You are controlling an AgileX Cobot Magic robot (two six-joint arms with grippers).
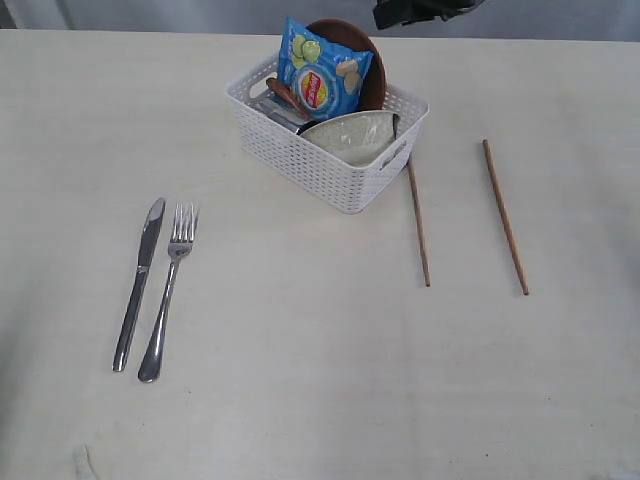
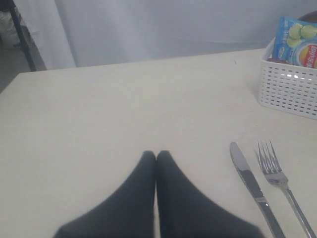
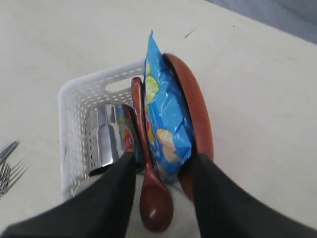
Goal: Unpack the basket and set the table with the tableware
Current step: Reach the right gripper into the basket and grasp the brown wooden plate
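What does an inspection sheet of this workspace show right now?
Surface: pale beige table.
Job's things: knife and fork side by side, left; inner chopstick and outer chopstick apart, right; white basket holds bowl, steel cup, wooden spoon, brown plate.
Clutter: blue chip bag upright in basket.
Grippers: left gripper shut over table; right gripper open above basket.
Cables: nothing seen.
Surroundings: grey curtain behind.

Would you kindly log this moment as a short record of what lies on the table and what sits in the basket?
on table: knife, fork, two chopsticks, lying apart
in basket: chip bag, brown plate, white bowl, wooden spoon, steel cup
left gripper: shut, over the table
right gripper: open, above the basket
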